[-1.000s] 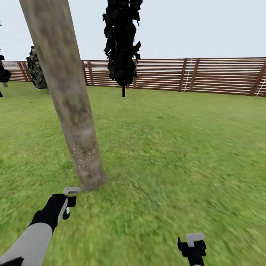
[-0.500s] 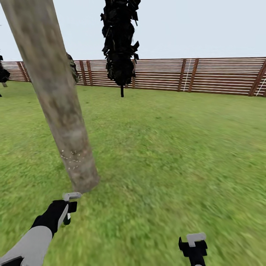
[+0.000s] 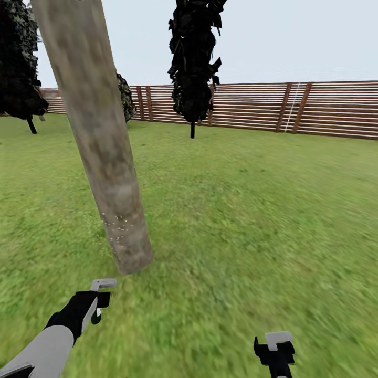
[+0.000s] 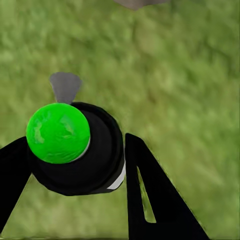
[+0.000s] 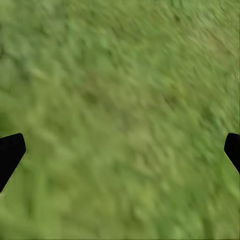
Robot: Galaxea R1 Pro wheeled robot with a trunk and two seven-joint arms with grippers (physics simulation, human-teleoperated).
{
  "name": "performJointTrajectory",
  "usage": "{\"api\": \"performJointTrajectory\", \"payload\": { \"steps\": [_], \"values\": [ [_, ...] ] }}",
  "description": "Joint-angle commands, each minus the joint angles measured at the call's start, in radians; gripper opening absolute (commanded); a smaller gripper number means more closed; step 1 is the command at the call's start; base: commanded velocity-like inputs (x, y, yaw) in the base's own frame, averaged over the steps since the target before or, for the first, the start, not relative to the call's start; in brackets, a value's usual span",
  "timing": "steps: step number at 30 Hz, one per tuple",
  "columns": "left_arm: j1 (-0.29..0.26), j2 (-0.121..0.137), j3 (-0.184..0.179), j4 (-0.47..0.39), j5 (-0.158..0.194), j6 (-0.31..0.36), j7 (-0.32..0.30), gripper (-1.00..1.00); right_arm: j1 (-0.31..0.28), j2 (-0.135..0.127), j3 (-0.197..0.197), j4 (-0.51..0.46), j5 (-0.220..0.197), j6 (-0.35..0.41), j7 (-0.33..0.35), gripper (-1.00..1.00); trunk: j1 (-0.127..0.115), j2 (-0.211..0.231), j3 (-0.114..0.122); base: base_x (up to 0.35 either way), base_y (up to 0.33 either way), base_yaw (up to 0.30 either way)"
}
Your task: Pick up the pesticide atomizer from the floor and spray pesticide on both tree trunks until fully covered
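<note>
A thick pale grey-brown tree trunk [image 3: 105,157] rises from the grass at the left of the head view, leaning in the picture. Fine whitish pesticide specks [image 3: 119,226] dot its lower part, close above the base. Just before that base, my left gripper [image 3: 97,302] is shut on the pesticide atomizer [image 4: 75,150]. In the left wrist view it is a black bottle with a bright green round end and a grey nozzle, held between the two black fingers [image 4: 150,200]. My right gripper [image 3: 275,346] hangs open low at the right, over bare grass [image 5: 120,125].
Lawn spreads all around. A narrow near-black tree [image 3: 193,58] stands farther back, before the brown slatted fence [image 3: 315,110]. Dark shrubs [image 3: 18,68] stand at the far left, and another [image 3: 126,97] shows behind the trunk.
The whole head view has swung, so trunk, dark tree and fence sit further right and shrubs have come in at the left. Both arms keep nearly the same pose; the left gripper sits slightly lower.
</note>
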Motion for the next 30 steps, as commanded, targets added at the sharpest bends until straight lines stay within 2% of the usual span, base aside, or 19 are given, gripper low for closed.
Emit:
{"api": "performJointTrajectory", "payload": {
  "steps": [1,4,9,24,30],
  "values": [
    [-0.001,0.001,0.004,-0.001,-0.005,0.004,-0.001,-1.0,-0.001,0.0,-0.006,0.001,0.009,-0.004,-0.003,1.0,0.0,0.0,-0.001,0.001,0.0,0.276],
    [0.0,0.005,0.005,0.004,-0.006,0.004,0.022,-1.0,-0.001,0.0,-0.006,0.001,0.009,-0.004,-0.003,1.0,0.0,0.0,-0.001,0.072,-0.027,0.204],
    [0.001,-0.004,0.007,0.002,0.0,0.0,0.067,-1.0,-0.001,0.0,-0.006,0.002,0.01,-0.002,-0.002,1.0,0.0,0.0,-0.001,0.178,-0.161,0.034],
    [0.001,-0.012,0.009,0.004,0.005,-0.001,0.057,-1.0,-0.001,0.0,-0.005,0.003,0.012,0.0,0.001,1.0,0.0,0.0,-0.001,0.218,-0.196,0.001],
    [0.001,-0.011,0.009,0.001,0.005,-0.001,0.057,-1.0,-0.001,0.0,-0.005,0.003,0.013,0.0,0.001,1.0,0.0,0.0,-0.001,0.056,-0.261,0.0]
  ]
}}
